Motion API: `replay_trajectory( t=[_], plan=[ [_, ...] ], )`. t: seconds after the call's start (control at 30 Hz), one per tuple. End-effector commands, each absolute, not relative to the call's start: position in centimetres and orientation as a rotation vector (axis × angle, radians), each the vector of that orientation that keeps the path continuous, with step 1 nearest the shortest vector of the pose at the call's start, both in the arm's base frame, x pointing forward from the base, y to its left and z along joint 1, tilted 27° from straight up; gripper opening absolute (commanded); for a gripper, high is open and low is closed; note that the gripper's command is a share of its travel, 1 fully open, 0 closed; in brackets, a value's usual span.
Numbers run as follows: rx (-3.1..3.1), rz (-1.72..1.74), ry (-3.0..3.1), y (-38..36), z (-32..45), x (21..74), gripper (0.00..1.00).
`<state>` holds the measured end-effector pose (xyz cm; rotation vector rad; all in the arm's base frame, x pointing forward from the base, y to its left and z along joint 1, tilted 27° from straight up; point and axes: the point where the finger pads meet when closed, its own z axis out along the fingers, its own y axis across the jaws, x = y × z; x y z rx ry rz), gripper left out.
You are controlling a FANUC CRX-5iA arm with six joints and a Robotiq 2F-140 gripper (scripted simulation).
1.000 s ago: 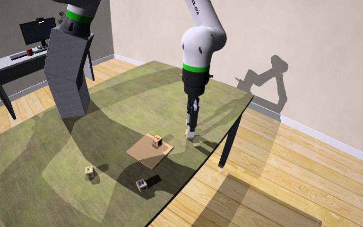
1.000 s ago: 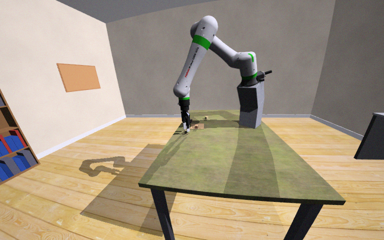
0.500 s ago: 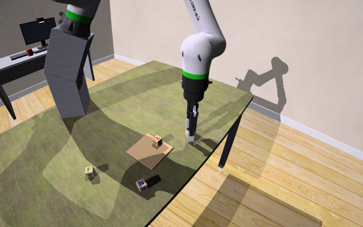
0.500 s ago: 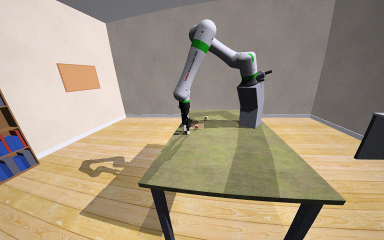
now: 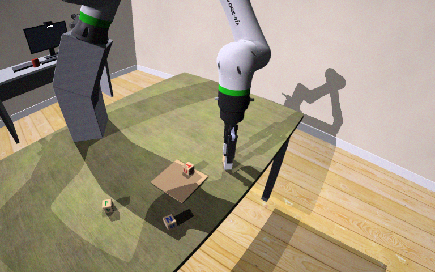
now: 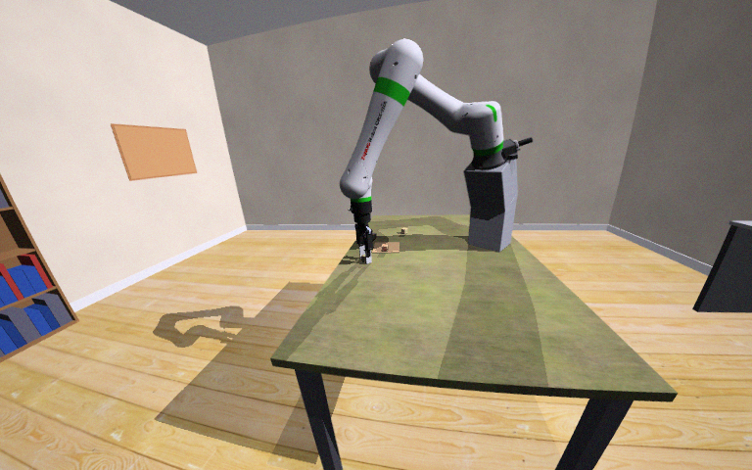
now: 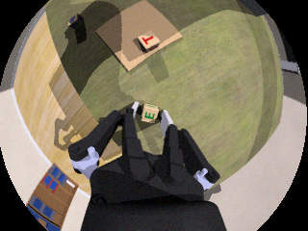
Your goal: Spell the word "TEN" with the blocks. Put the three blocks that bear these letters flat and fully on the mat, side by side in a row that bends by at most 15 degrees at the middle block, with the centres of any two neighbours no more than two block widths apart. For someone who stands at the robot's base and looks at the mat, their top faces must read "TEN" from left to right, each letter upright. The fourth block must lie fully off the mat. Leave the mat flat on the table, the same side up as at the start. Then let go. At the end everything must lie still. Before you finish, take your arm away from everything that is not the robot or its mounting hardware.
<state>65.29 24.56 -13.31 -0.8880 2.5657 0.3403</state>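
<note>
The E block [image 5: 223,159] [image 7: 150,113] lies between the fingertips of the claw [image 5: 226,165] [image 6: 364,258] [image 7: 149,112], off the mat [image 5: 170,181] [image 6: 394,247] [image 7: 125,31] and on the tabletop [image 5: 179,128] [image 6: 404,309] [image 7: 226,72]; the claw is partly spread, with one pad on each side and no clear gaps in the wrist view; a grip is established; the block is a cube, so no long axis governs the approach; the single arm serves it; lifting is judged the next requirement; the item is pale wood, its upper face bearing a green E; the T block [image 5: 188,168] [image 6: 385,247] [image 7: 147,41] stands on the mat
</note>
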Motion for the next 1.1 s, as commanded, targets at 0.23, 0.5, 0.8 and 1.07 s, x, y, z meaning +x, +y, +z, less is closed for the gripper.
replay_trajectory(
  t=[0.23,0.5,0.8,1.07],
  plan=[
    [-0.888,0.340,2.566,24.55,-13.30,65.30,0.28],
    [-0.888,0.340,2.566,24.55,-13.30,65.30,0.28],
    [-0.888,0.340,2.566,24.55,-13.30,65.30,0.16],
    [-0.888,0.340,2.566,24.55,-13.30,65.30,0.16]
  ],
)
